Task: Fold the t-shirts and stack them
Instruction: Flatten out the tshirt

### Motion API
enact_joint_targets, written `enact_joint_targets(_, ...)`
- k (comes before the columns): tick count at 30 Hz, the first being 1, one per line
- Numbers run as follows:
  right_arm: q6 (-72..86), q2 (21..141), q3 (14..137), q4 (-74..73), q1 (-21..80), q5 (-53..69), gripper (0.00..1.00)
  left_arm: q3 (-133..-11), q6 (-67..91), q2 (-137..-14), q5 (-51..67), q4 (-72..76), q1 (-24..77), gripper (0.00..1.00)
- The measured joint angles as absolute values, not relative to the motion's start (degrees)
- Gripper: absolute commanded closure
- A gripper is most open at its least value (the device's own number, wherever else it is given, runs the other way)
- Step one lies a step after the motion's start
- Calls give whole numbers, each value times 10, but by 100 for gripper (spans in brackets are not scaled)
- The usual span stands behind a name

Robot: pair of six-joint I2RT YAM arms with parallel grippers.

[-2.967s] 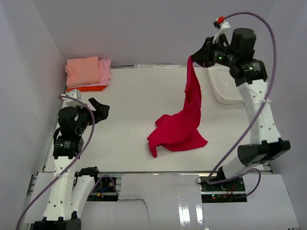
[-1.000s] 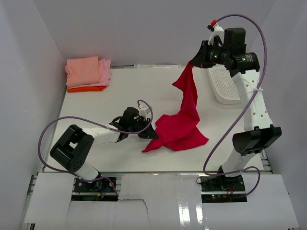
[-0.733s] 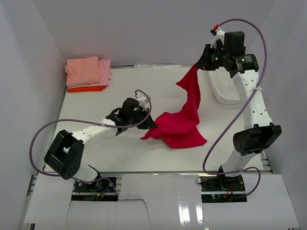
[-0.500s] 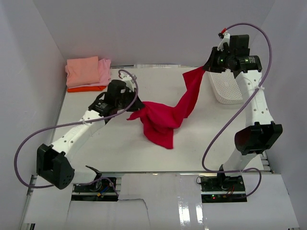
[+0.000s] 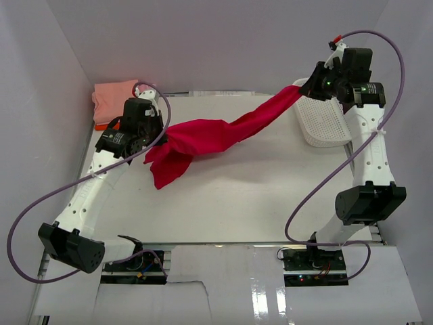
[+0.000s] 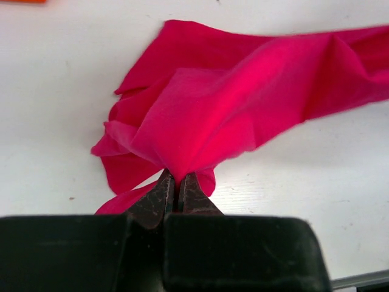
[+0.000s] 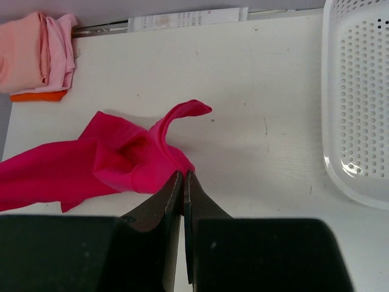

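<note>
Left gripper [image 6: 176,182] and right gripper [image 7: 182,177] each pinch the crimson t-shirt [image 5: 215,134], stretched midair between the table [image 5: 243,203] side edges. This looks like the spreading step. Next, it likely needs lowering flat, kept taut.

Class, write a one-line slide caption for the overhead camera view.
Left claw and right claw hold the red t-shirt stretched between them over the table.

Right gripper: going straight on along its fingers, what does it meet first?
The crimson t-shirt that the right gripper pinches, bunched right at its tips. Past that, probably the table, though depth is unclear.
</note>
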State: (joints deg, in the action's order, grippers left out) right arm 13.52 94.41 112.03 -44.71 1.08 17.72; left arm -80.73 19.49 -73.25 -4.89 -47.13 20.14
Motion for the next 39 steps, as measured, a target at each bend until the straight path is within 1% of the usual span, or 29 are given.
enact_joint_targets(5,133,906,1083,-435,9,184,92,-827,188,-731,-80,-498,198,100)
enact_joint_targets(7,133,879,1046,-428,9,188,92,-820,189,-724,-74,-496,196,100)
enact_joint_targets(10,132,846,985,-424,9,187,92,-766,198,-705,-48,-482,196,100)
enact_joint_targets(12,130,835,956,-426,9,187,92,-705,204,-691,-20,-468,196,100)
enact_joint_targets(15,124,833,927,-434,9,183,92,-629,210,-702,35,-468,196,96)
enact_joint_targets(19,116,834,899,-439,9,176,92,-589,213,-739,86,-472,196,83)
enact_joint_targets(21,115,835,899,-438,9,170,92,-586,213,-745,94,-474,196,75)
enact_joint_targets(26,113,845,934,-446,9,164,92,-601,214,-744,97,-476,196,71)
enact_joint_targets(27,113,845,941,-446,9,161,92,-607,213,-743,102,-476,196,66)
enact_joint_targets(28,113,845,945,-446,9,158,92,-611,212,-741,109,-475,196,63)
enact_joint_targets(29,113,844,948,-446,9,154,92,-614,211,-738,121,-475,196,62)
enact_joint_targets(31,113,841,948,-445,9,150,92,-616,209,-730,160,-475,194,56)
enact_joint_targets(32,113,841,948,-445,9,149,92,-615,209,-727,176,-476,195,55)
enact_joint_targets(33,112,841,948,-445,9,149,92,-613,208,-724,192,-476,195,56)
enact_joint_targets(34,111,841,946,-445,9,149,92,-608,206,-720,211,-475,195,62)
enact_joint_targets(36,109,839,939,-444,9,148,92,-589,200,-710,241,-479,197,69)
enact_joint_targets(37,107,839,936,-445,9,147,92,-578,196,-705,254,-483,198,77)
enact_joint_targets(38,106,839,933,-445,9,146,92,-569,192,-700,266,-490,199,81)
enact_joint_targets(39,105,839,931,-446,9,144,92,-561,187,-698,275,-498,200,80)
